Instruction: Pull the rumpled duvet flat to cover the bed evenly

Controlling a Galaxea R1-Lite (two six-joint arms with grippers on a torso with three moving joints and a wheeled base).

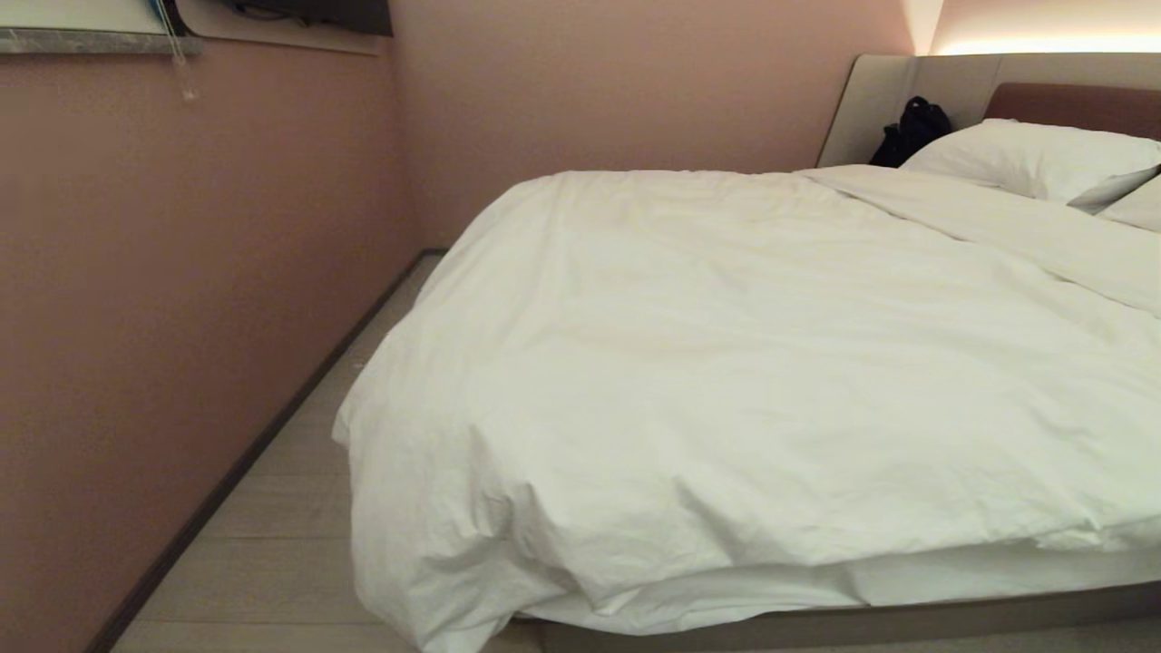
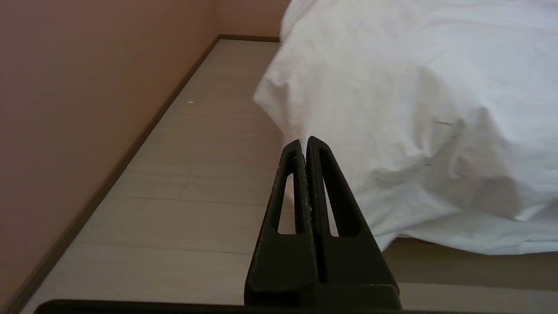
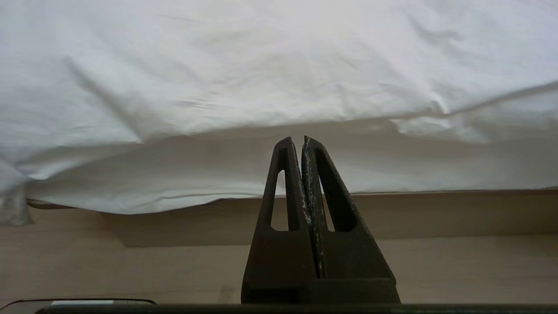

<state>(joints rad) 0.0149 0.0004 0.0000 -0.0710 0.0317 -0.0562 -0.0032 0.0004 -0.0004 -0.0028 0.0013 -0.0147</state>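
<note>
Puffy white duvet [image 1: 744, 381] draped over wide low bed [image 1: 816, 621], corner spilling toward pale plank floor [image 1: 272, 544] beside pink wall [image 1: 163, 299]. Left pincer [image 2: 304, 141], right pincer [image 3: 302, 141] closed, empty, low before bed edge.

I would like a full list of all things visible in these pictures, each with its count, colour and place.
duvet: one, white, spread over the bed, its near left corner hanging toward the floor.
bed: one, white mattress on a grey-beige base, brown headboard at the far right.
pillows: two seen, white, at the head of the bed.
bag: one, black, beside the pillows against the headboard surround.
wall: pink, left of and behind the bed.
floor: pale boards, between wall and bed.
left gripper: one, black, shut, low before the duvet's hanging corner.
right gripper: one, black, shut, low before the bed's near edge.
</note>
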